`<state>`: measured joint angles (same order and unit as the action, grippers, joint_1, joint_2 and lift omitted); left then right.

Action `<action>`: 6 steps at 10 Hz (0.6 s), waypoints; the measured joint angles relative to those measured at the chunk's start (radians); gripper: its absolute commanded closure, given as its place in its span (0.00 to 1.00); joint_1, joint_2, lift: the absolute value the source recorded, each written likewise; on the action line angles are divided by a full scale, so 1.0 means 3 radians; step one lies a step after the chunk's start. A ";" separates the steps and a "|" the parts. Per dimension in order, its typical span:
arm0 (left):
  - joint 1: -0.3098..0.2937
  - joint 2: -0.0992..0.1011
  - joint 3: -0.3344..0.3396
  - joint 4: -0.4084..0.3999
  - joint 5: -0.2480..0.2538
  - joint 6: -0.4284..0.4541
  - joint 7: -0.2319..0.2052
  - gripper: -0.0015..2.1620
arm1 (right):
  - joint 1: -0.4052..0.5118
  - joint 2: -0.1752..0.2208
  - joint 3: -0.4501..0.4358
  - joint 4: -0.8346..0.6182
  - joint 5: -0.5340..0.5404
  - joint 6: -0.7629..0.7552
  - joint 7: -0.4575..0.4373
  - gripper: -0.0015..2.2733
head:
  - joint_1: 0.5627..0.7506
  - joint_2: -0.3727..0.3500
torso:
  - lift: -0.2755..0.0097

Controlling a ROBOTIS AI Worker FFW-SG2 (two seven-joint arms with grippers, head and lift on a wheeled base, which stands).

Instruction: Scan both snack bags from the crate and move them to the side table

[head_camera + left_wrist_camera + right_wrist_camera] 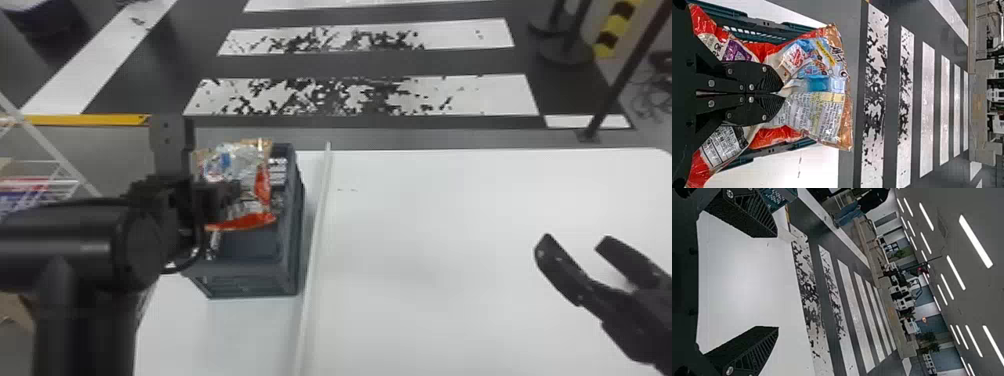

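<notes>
Over the dark crate (250,282) at the left, my left gripper (232,195) holds a snack bag (240,165) of silver and red. In the left wrist view the left gripper (783,94) is shut on that blue, white and orange snack bag (815,84); red packaging shows behind the fingers, over the crate (766,24). At the right of the head view, my right gripper (575,240) stands open above the white table. Its fingers are wide apart in the right wrist view, with nothing between the right gripper's (777,282) tips.
A pale raised strip (315,240) runs along the white table (450,225), just right of the crate. A white wire rack (55,175) stands at the far left. Black posts (612,95) rise beyond the table at the right.
</notes>
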<state>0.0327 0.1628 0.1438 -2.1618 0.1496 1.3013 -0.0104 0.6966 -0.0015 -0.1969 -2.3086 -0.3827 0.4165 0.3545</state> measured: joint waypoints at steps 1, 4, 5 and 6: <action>0.0030 -0.0010 -0.0006 -0.0114 0.0035 0.0041 -0.0033 0.99 | 0.0005 0.0000 -0.0014 -0.0008 -0.0005 -0.0005 -0.0005 0.04 | 0.70 0.68 | 0.86; 0.0109 -0.0080 -0.0122 -0.0476 0.0102 0.0226 -0.0119 0.99 | 0.0048 0.0000 -0.0057 -0.0061 -0.0015 -0.0030 -0.0046 0.04 | 0.70 0.60 | 0.86; 0.0143 -0.0102 -0.0176 -0.0554 0.0141 0.0245 -0.0161 0.99 | 0.0050 0.0000 -0.0078 -0.0068 -0.0030 -0.0069 -0.0065 0.04 | 0.70 0.55 | 0.86; 0.0174 -0.0118 -0.0288 -0.0614 0.0164 0.0252 -0.0237 0.99 | 0.0050 0.0000 -0.0095 -0.0071 -0.0041 -0.0129 -0.0077 0.04 | 0.70 0.49 | 0.86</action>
<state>0.0851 0.1272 0.0576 -2.3460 0.1988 1.3768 -0.0816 0.7117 -0.0015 -0.2254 -2.3298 -0.3950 0.3777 0.3314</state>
